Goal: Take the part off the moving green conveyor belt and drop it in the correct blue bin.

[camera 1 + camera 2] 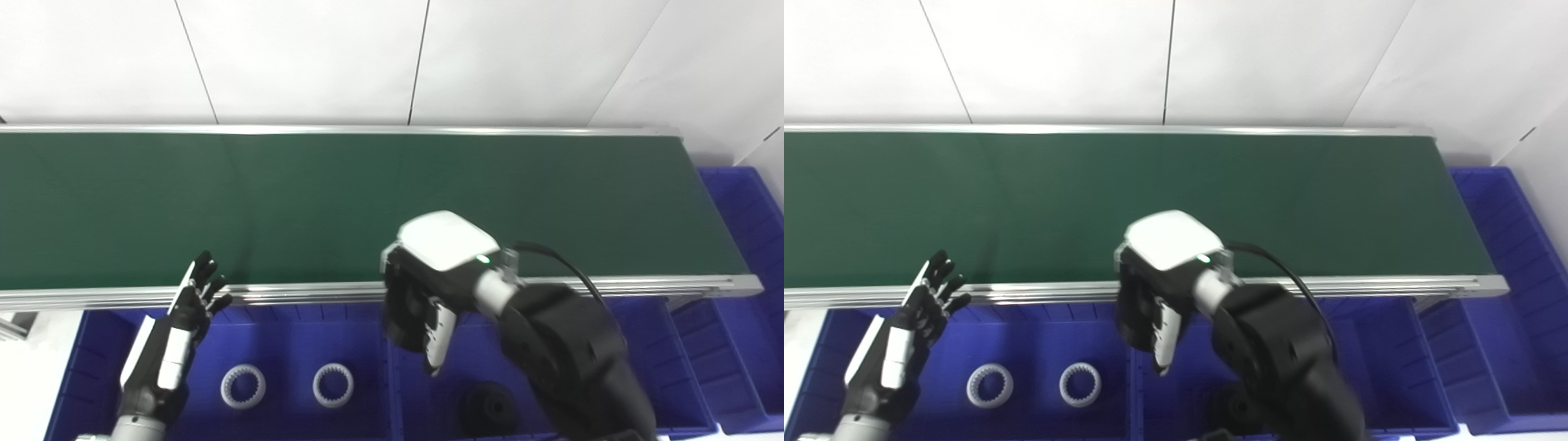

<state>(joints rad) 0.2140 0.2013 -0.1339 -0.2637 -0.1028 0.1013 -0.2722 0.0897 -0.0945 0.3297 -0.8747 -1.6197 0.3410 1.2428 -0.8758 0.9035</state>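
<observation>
The green conveyor belt (343,202) runs across the view with no part lying on it. My right hand (429,282) hangs just past the belt's near rail, above the wall between the left and middle blue bins. It is shut on a black round part (401,321), its fingers curled down over it. My left hand (190,306) is open with its fingers spread upward. It holds nothing and is raised over the left blue bin (294,343), close to the rail.
Two white toothed rings (243,386) (333,384) lie in the left bin. A black round part (487,407) sits in the middle bin (478,349). More blue bins (744,202) stand at the right, past the belt's end. A metal rail (306,293) edges the belt.
</observation>
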